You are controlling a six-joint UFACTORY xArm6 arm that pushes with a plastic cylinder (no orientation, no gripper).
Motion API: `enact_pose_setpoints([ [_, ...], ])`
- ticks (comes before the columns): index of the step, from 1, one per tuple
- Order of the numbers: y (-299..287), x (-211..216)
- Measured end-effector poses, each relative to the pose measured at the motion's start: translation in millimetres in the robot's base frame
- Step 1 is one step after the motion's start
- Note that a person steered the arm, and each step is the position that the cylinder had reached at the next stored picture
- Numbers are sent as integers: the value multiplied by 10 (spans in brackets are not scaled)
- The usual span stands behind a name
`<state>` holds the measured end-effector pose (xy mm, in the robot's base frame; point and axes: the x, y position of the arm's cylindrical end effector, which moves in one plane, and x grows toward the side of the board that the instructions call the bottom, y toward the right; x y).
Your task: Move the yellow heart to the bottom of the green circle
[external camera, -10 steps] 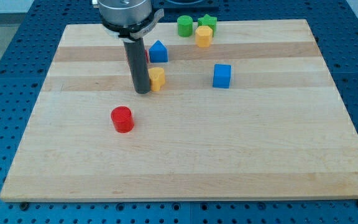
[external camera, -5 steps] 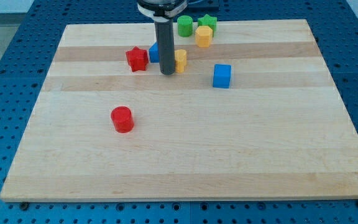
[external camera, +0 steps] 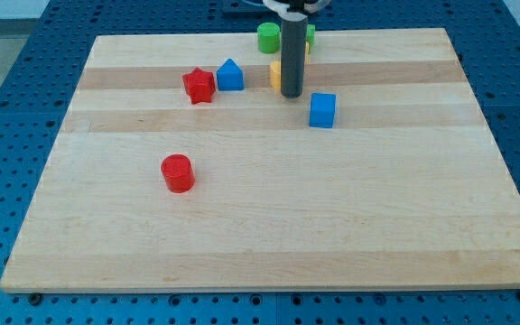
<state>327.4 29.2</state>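
The yellow heart [external camera: 275,75] shows only as a sliver at the left side of my rod, near the view's top. It lies below the green circle [external camera: 267,38], with a gap between them. My tip [external camera: 292,94] rests on the board right beside the heart, on its right and lower side, and appears to touch it. The rod hides most of the heart.
A green star [external camera: 311,34] peeks out behind the rod to the right of the green circle; a second yellow block there is mostly hidden. A blue house-shaped block [external camera: 230,75] and a red star [external camera: 199,86] lie left of the heart. A blue cube [external camera: 322,109] and a red cylinder [external camera: 177,172] lie lower.
My tip has slid to the right and towards the view's top, pushing the yellow heart along from below the blue house-shaped block to below the green circle. The red star came into view.
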Motion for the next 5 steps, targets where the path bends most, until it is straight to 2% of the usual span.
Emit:
enact_pose_setpoints([
  [4, 0, -463],
  [5, 0, -387],
])
